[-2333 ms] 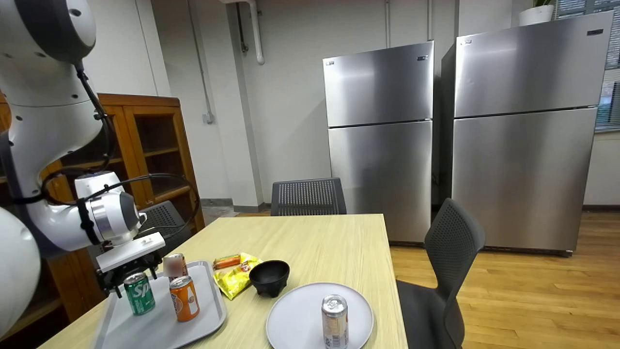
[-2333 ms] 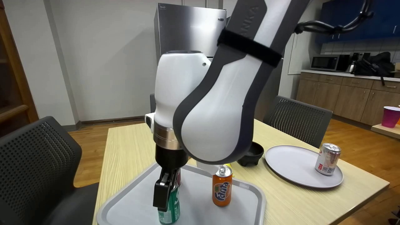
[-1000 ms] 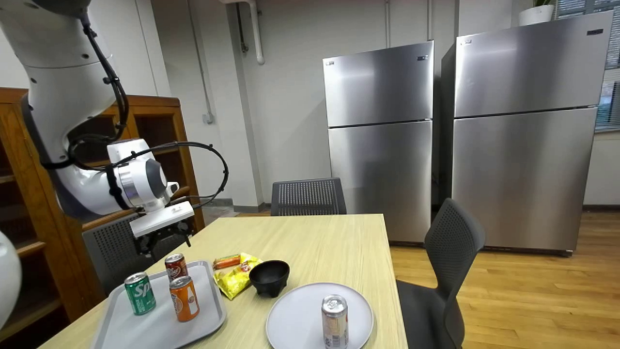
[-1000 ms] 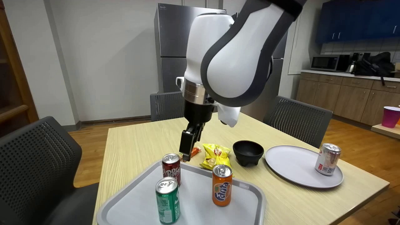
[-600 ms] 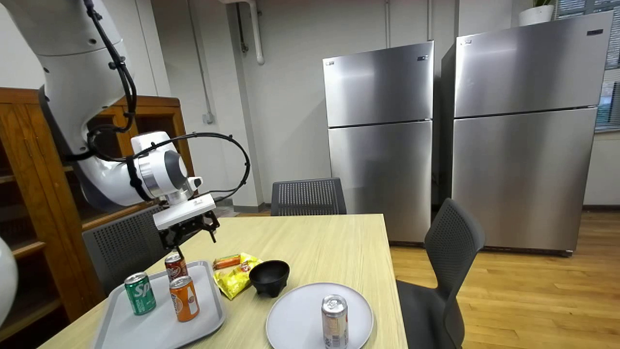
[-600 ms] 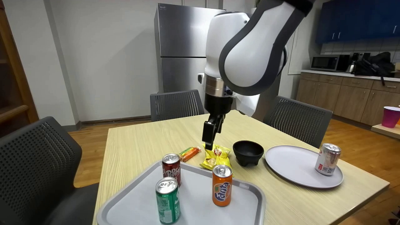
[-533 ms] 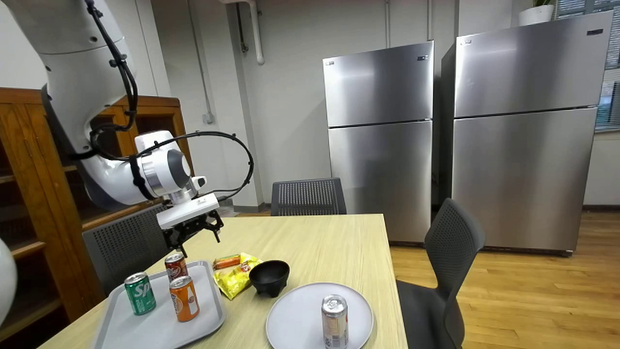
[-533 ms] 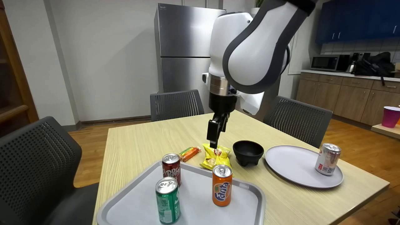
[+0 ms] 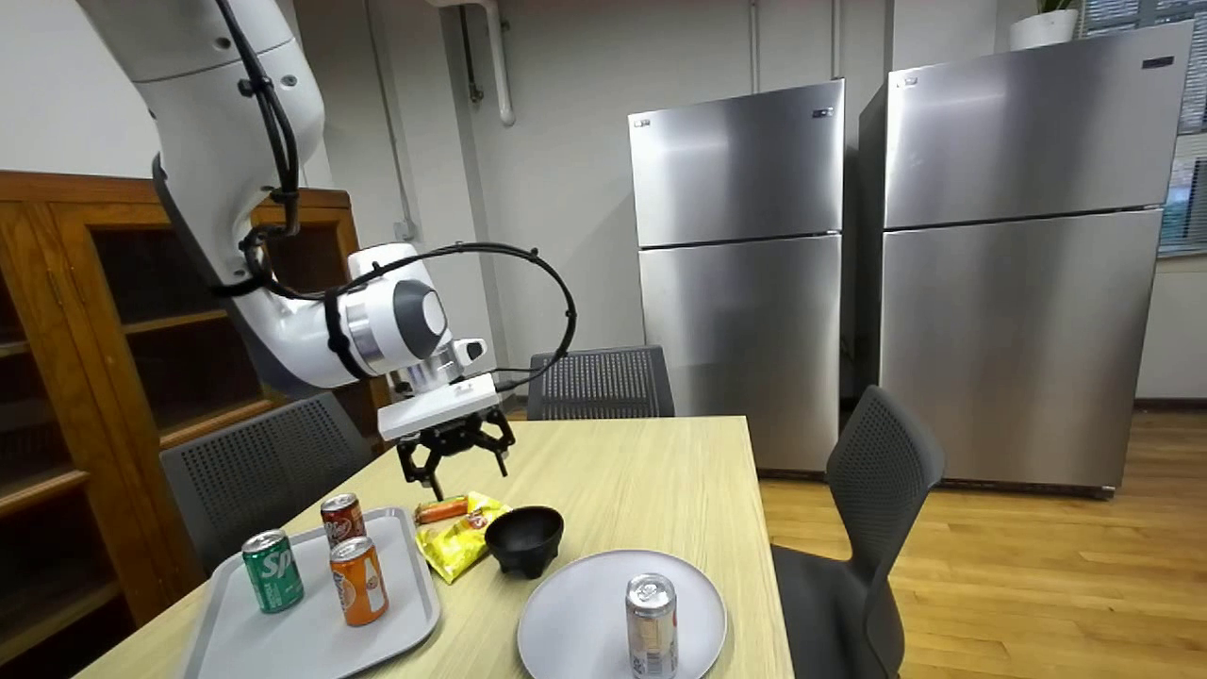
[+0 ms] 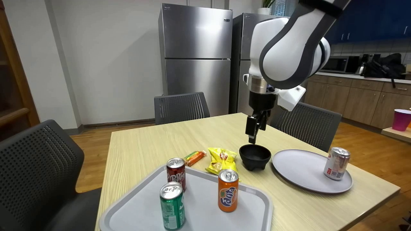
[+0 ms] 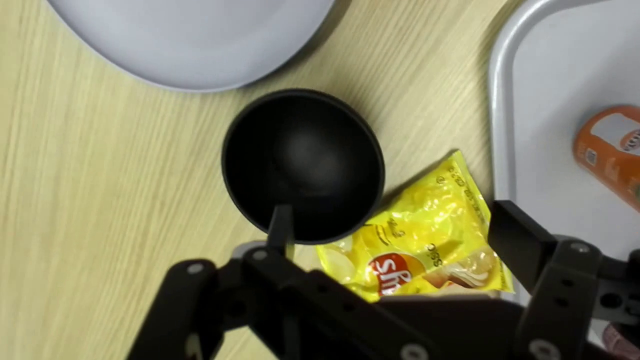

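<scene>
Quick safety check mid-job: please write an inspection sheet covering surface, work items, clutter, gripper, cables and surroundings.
Surface: pale table; spills, nothing seen.
Work items: bowl and yellow bag side by side; contact unclear.
Clutter: Sprite can, Fanta can and Dr Pepper can upright on tray; silver can upright on plate; orange packet near the bag.
Gripper: open above the table, holding nothing.
Cables: black cable loops out from the arm; snags, nothing seen.
Surroundings: chairs, fridges, wooden cabinet.

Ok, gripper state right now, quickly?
Gripper: open, fingers spread, holding nothing, near the black bowl and yellow chip bag.
</scene>
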Robot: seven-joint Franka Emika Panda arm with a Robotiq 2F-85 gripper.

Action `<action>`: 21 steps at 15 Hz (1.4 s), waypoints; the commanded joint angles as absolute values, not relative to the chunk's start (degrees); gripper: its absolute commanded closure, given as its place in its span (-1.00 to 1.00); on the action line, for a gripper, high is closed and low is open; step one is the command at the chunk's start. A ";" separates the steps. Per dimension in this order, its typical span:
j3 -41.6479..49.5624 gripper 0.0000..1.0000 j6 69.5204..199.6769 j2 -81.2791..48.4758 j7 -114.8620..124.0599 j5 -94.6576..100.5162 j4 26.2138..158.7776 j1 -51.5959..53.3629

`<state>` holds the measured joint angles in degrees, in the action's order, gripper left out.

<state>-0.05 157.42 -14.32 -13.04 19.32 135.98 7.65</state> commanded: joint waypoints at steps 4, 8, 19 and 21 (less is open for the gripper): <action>1.74 -1.00 156.59 -10.37 -11.69 14.80 139.90 1.10; 2.84 -1.00 157.43 -9.69 -14.98 11.52 140.74 -2.98; 3.44 -1.00 157.34 -11.88 -20.76 5.61 139.42 -8.18; 3.35 -1.00 157.35 -12.02 -20.70 5.63 139.42 -7.93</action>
<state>3.52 157.51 -12.09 -20.89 5.48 139.45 -7.79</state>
